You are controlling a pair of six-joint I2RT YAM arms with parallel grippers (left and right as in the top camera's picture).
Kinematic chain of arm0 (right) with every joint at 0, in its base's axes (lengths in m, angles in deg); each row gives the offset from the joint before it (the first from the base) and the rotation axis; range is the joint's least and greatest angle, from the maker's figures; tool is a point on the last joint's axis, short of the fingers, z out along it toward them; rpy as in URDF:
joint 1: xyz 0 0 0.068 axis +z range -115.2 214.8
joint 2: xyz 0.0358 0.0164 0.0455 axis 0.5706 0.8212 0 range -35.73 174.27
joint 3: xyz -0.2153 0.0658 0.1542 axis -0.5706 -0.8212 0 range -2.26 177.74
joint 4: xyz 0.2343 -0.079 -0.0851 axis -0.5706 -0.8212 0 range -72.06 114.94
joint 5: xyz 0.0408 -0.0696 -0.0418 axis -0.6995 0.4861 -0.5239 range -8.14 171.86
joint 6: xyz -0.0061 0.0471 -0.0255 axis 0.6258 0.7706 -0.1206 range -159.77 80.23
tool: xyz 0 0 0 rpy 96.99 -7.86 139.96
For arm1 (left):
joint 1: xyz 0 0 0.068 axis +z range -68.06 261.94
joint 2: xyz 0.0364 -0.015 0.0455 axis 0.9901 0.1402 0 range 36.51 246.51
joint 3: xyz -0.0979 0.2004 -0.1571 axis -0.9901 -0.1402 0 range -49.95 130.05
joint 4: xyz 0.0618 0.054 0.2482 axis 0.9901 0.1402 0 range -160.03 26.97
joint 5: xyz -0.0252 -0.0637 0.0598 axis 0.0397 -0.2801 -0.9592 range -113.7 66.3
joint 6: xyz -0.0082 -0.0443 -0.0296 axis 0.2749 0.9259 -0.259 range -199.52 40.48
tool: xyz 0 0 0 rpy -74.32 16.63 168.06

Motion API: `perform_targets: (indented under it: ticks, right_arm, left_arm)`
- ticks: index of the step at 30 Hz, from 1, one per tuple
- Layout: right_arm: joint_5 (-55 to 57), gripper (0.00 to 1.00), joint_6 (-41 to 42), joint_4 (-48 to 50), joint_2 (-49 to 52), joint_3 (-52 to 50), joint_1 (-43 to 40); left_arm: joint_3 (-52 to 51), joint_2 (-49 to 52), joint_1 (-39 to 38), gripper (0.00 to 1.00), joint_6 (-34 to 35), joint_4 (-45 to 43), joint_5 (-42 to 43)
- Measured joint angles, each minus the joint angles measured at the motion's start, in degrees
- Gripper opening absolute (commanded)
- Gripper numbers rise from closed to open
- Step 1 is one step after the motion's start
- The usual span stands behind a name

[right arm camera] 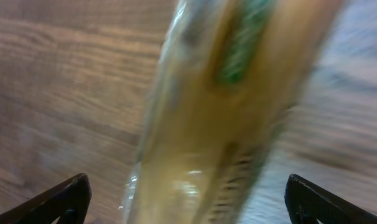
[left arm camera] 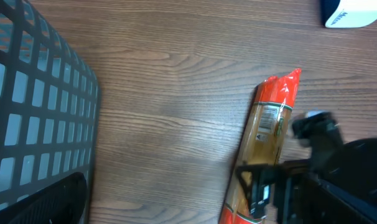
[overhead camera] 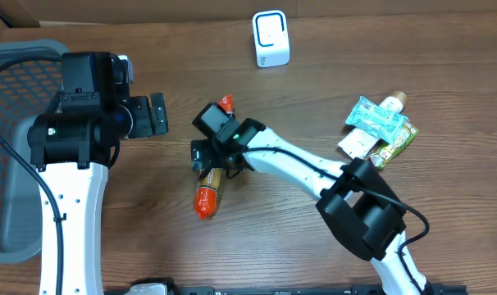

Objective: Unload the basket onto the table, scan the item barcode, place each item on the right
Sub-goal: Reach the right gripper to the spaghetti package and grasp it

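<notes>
A long packet (overhead camera: 206,197) with orange ends lies flat near the middle of the bench (overhead camera: 355,57), one end toward the far edge and the other toward the near edge, tilted a little off straight. The right hand (overhead camera: 209,160) sits directly over its middle with jaws spread wide and nothing clamped. In the right wrist view the fingers (right arm camera: 64,199) stand either side of the blurred packet (right arm camera: 238,106), with bare wood showing between the packet and the finger on the picture's left. The left hand (overhead camera: 157,115) hangs over the bench to the left of the packet, apart from it, released and empty. Its wrist view shows the packet (left arm camera: 266,137) with a printed label on the wrapper, the black parts of the right hand (left arm camera: 313,180) over its lower part. A white scanner (overhead camera: 271,38) stands upright near the far edge, well apart from the packet. A grey mesh basket (overhead camera: 6,164) sits at the left edge, and a pile of snacks (overhead camera: 380,123) lies to the right
</notes>
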Motion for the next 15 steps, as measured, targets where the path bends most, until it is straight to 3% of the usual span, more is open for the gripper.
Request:
perform_targets:
  ticks: [2,4,7,8,9,10,12,15]
  right_arm:
    - [-0.7,1.00,0.5,0.5,1.2,0.0,0.6]
    - [-1.4,0.92,0.9,0.4,2.5,0.1,0.5]
    - [-3.0,0.63,1.6,0.1,2.5,0.4,-0.2]
    - [-3.7,0.47,1.8,-0.4,2.7,0.4,-0.6]
    - [-5.1,0.22,1.5,-0.5,3.0,0.4,-1.0]
    - [-6.3,0.13,1.1,-0.5,3.1,0.4,-1.4]
    - [-8.4,0.04,0.2,-0.9,3.1,0.4,-2.4]
    - [-13.8,0.04,-2.6,-1.4,3.0,0.6,-4.4]
  left_arm:
    - [0.0,0.0,0.0,0.99,0.0,0.0,0.0]
    - [0.0,0.0,0.0,0.99,0.0,0.0,0.0]
    - [0.0,0.0,0.0,1.00,0.0,0.0,0.0]
    - [0.0,0.0,0.0,1.00,0.0,0.0,0.0]
    - [0.0,0.0,0.0,1.00,0.0,0.0,0.0]
    - [0.0,0.0,0.0,0.99,0.0,0.0,0.0]
    - [0.0,0.0,0.0,0.99,0.0,0.0,0.0]
    - [0.0,0.0,0.0,1.00,0.0,0.0,0.0]
